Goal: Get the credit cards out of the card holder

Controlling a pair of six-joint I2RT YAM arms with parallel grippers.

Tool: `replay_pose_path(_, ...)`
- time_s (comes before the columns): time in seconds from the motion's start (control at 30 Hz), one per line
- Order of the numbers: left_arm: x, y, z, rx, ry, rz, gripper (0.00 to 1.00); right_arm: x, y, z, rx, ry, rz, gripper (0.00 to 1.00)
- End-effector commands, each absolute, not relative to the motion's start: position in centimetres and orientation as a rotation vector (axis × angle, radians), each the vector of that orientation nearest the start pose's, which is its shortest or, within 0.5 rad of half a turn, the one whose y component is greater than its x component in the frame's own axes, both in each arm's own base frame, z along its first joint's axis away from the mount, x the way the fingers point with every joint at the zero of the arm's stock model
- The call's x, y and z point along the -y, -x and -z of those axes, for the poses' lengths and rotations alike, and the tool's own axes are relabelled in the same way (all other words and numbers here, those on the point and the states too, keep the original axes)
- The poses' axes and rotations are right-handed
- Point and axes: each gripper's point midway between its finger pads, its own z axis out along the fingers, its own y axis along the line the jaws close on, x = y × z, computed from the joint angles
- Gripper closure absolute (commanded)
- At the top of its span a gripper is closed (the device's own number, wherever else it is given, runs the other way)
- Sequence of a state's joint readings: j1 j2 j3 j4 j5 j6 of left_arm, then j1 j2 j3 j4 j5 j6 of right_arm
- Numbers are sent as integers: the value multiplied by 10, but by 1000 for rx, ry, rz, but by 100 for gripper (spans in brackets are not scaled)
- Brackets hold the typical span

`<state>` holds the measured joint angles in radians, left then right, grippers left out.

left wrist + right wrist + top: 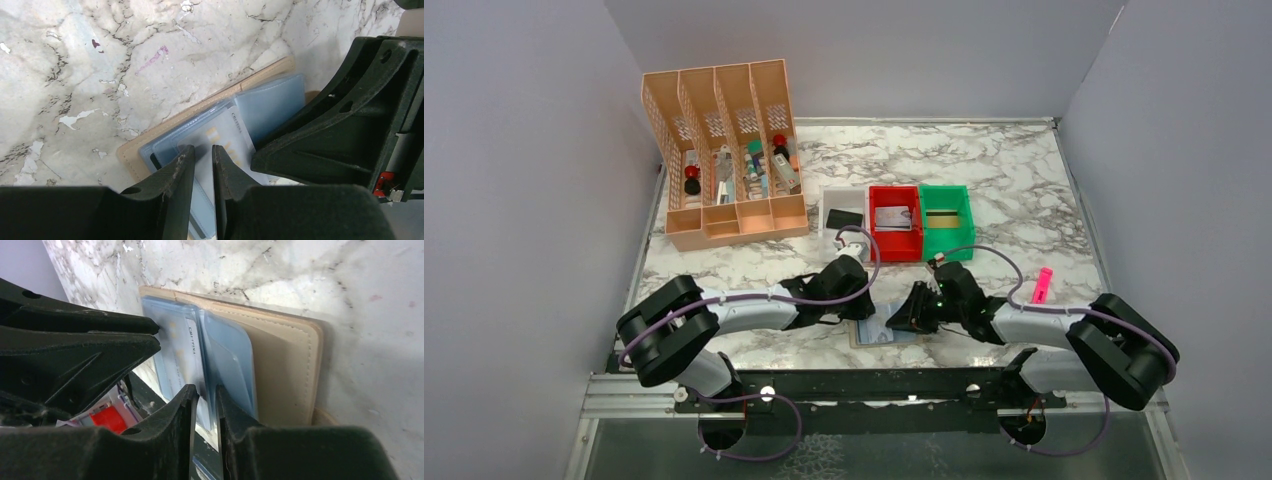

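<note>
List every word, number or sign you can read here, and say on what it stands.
No text can be read with certainty.
Pale card in the card holder: small dark print along one edge, blurred.
Same card: large gold letters, blurred.
Silver card in the red bin: too small.

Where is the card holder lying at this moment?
In the top view, the card holder lies open near the front edge of the marble table, between the left gripper and right gripper, nearer than the red bin.
</note>
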<state>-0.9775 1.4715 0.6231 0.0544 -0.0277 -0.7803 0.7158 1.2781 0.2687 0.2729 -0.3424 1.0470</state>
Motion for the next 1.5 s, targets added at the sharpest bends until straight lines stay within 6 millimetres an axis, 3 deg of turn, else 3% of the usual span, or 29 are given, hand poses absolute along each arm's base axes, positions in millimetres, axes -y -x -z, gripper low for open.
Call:
replay_pose_path(0.0, 253, -154, 15, -2672, -284, 484, 75, -260, -147, -23, -2619, -191, -1238, 73)
replay_pose_path(0.2, 255, -154, 17, -2675, -277, 493, 76, -272, -141, -29, -2612, -114, -1350, 82)
replay_pose_path(0.27, 254, -154, 17, -2675, -274, 488, 76, -272, -142, -29, -2614, -120, -1344, 93)
replay_pose_path(0.47, 248, -154, 18, -2670, -260, 468, 76, -259, -147, -25, -2609, -177, -1238, 99)
replay_pose_path(0.8, 237, -153, 21, -2665, -258, 418, 77, -240, -148, -20, -2603, -246, -1205, 99)
replay_pose_path(1.07, 240, -158, 12, -2633, -262, 436, 77, -231, -152, -15, -2619, -264, -1130, 99)
replay_pose_path(1.27, 249, -159, 6, -2612, -315, 489, 77, -245, -150, -27, -2582, -224, -1266, 89)
replay_pose_path(1.47, 254, -157, 4, -2605, -351, 509, 77, -251, -153, -27, -2580, -239, -1306, 78)
